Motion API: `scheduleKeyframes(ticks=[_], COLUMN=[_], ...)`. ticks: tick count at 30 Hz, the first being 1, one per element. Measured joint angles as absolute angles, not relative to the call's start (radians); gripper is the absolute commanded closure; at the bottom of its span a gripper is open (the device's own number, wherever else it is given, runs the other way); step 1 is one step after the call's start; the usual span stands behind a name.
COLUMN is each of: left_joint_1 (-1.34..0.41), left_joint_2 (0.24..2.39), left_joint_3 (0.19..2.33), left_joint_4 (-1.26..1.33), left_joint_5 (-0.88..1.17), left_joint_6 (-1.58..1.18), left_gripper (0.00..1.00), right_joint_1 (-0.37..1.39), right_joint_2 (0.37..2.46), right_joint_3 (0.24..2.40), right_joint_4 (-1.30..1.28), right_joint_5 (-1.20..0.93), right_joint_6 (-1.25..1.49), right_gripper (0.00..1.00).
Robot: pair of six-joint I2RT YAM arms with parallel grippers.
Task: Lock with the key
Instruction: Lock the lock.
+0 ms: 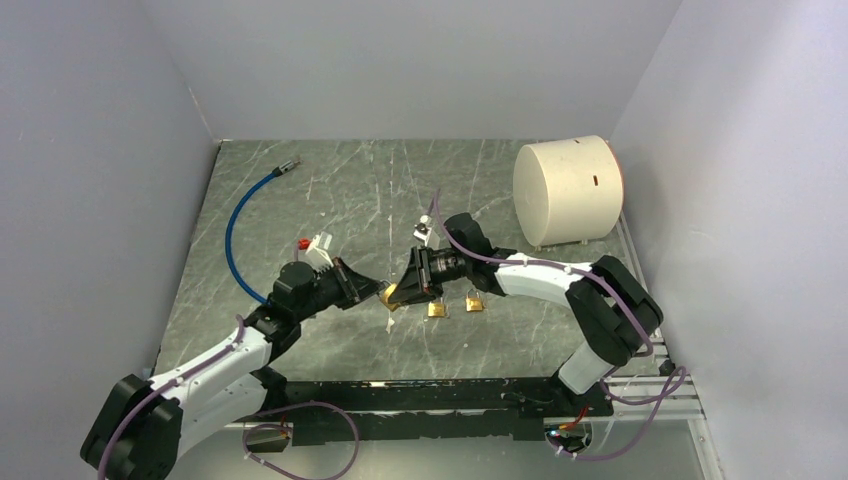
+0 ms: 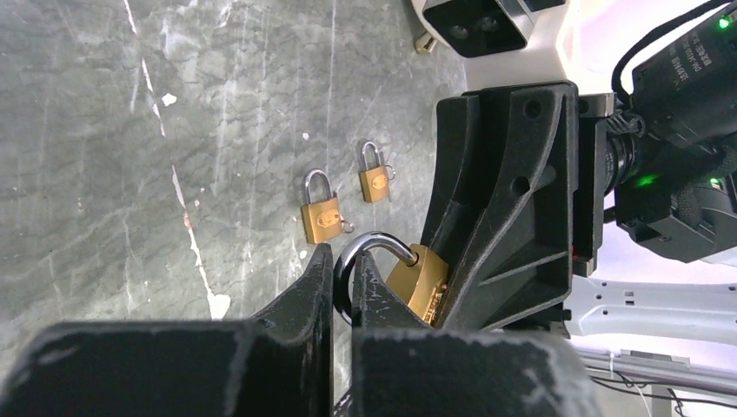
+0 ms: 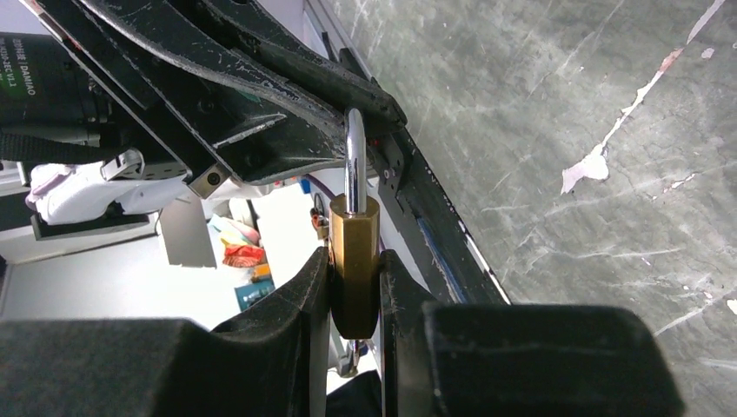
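A brass padlock (image 1: 392,296) is held between both grippers above the table's middle. My left gripper (image 2: 341,276) is shut on its steel shackle (image 2: 369,252). My right gripper (image 3: 354,276) is shut on the padlock's brass body (image 3: 354,261), shackle (image 3: 355,165) pointing up toward the left gripper. In the left wrist view the brass body (image 2: 419,285) shows against the right gripper's finger. The shackle looks raised out of the body on one side. No key shows in the held padlock from these views.
Two more small brass padlocks (image 1: 437,309) (image 1: 475,303) lie on the table beside the grippers; they also show in the left wrist view (image 2: 322,215) (image 2: 375,181), with small key rings. A white cylinder (image 1: 567,190) stands back right. A blue cable (image 1: 238,225) curves at left.
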State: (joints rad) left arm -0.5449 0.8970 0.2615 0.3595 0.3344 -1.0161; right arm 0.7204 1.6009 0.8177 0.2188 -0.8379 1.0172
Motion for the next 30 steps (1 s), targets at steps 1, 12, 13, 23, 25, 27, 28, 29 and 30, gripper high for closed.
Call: scheduleKeyframes(ticks=[1, 12, 13, 23, 25, 27, 28, 29, 30], left_joint_1=[-0.549, -0.575, -0.577, -0.583, -0.587, -0.595, -0.601, -0.606, -0.614], left_joint_2=[0.897, 0.899, 0.904, 0.943, 0.917, 0.879, 0.856, 0.840, 0.825], left_joint_3=[0.262, 0.271, 0.271, 0.263, 0.271, 0.303, 0.329, 0.350, 0.376], left_joint_4=[0.353, 0.276, 0.289, 0.401, 0.353, 0.256, 0.188, 0.137, 0.081], left_joint_5=[0.327, 0.309, 0.309, 0.305, 0.303, 0.296, 0.287, 0.279, 0.266], left_joint_6=[-1.012, -0.980, -0.981, -1.006, -0.984, -0.938, -0.904, -0.877, -0.849], left_gripper=[0.97, 0.97, 0.98, 0.97, 0.97, 0.98, 0.97, 0.97, 0.97], right_joint_1=[0.720, 0.707, 0.705, 0.685, 0.688, 0.697, 0.703, 0.706, 0.713], right_joint_2=[1.604, 1.679, 1.679, 1.685, 1.685, 1.685, 1.682, 1.678, 1.672], right_joint_3=[0.818, 0.829, 0.830, 0.831, 0.831, 0.831, 0.831, 0.831, 0.831], right_joint_4=[0.219, 0.224, 0.227, 0.263, 0.262, 0.263, 0.268, 0.273, 0.279], right_joint_5=[-0.838, -0.925, -0.931, -0.971, -0.977, -0.981, -0.982, -0.982, -0.979], right_joint_6=[1.018, 0.978, 0.971, 0.873, 0.855, 0.843, 0.837, 0.834, 0.830], right_gripper=[1.00, 1.00, 1.00, 1.00, 1.00, 1.00, 1.00, 1.00, 1.00])
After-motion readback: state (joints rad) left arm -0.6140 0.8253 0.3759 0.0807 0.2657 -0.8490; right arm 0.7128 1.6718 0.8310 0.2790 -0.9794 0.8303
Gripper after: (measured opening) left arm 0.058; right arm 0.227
